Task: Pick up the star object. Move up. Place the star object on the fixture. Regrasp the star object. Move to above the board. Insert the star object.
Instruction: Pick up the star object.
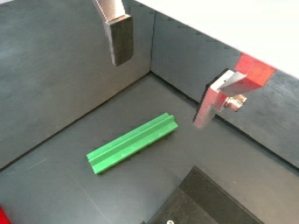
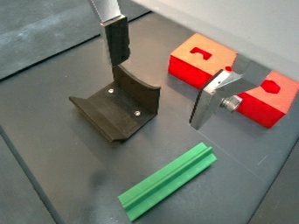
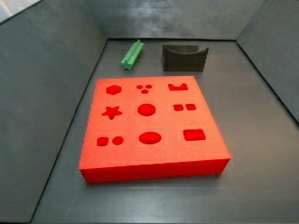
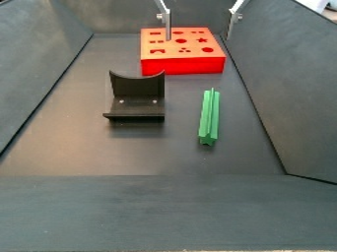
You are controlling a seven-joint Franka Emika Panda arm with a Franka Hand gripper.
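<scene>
The star (image 2: 170, 182) lies flat on the floor beside the fixture (image 2: 118, 109), below the empty, wide-open gripper (image 2: 165, 80).

Hand (image 2: 163, 70) open, jaws spread wide, nothing between the fingers; both silver plates with dark pads show in both wrist views, one finger (image 1: 119, 35) near the frame edge, the other (image 1: 214, 98) well apart from it. In a side view only the two fingertips (image 4: 164, 17) show, raised high over the star and fixture. Arm and wrist not visible.
</scene>
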